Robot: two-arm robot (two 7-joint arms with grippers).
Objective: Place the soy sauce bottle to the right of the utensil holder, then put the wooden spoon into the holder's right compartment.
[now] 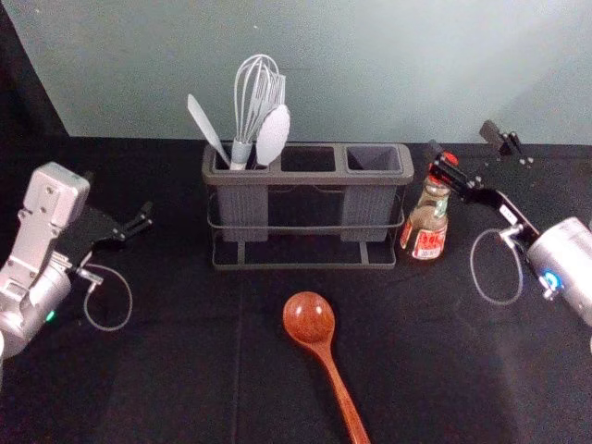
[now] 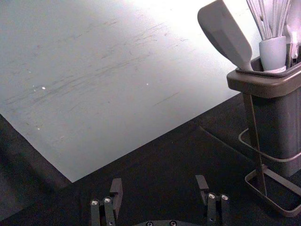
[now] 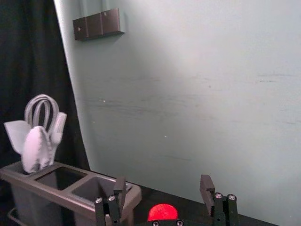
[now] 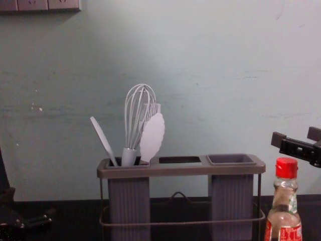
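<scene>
The soy sauce bottle stands upright just right of the utensil holder; its red cap is plain in the chest view. My right gripper is open by the bottle's top; in the chest view the gripper hovers above the cap. In the right wrist view the cap appears between the open fingers of this gripper. The wooden spoon lies in front of the holder, handle toward the near edge. My left gripper is idle at the left; its wrist view shows the gripper open.
A whisk, a spatula and other pale utensils stand in the holder's left compartment. A pale wall rises behind the black-covered table. A socket panel is fixed to that wall.
</scene>
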